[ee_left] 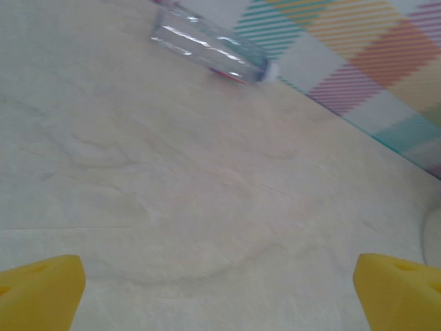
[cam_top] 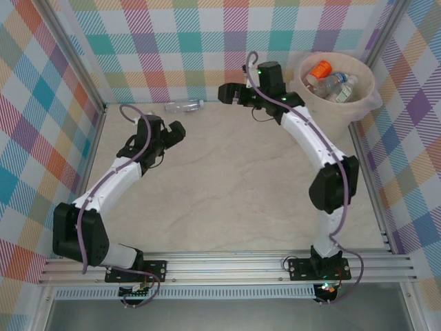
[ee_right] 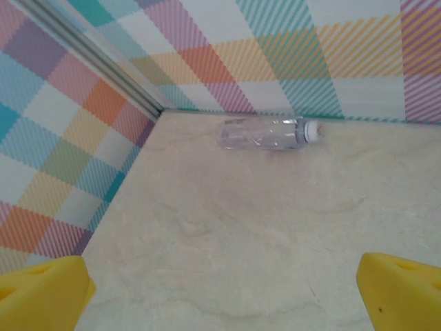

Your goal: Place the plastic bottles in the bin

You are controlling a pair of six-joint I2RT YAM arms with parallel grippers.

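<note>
clear plastic is showing near the far checked wall, where one bottle (cam_top: 185, 105) (ee_left: 210, 48) (ee_right: 265, 133) is lying on its side on the pale marbled table (cam_top: 227, 186), well apart from the cream bin (cam_top: 337, 110) in the far right corner. several more bottles (cam_top: 332, 83) are sitting in the bin, one seemingly orange-capped. the left gripper (cam_top: 173, 131) (ee_left: 220, 289) is hovering with its yellow-tipped jaws spread wide and empty, and the right gripper (cam_top: 227, 92) (ee_right: 220, 289) is likewise gaping, both facing the lone bottle.
</note>
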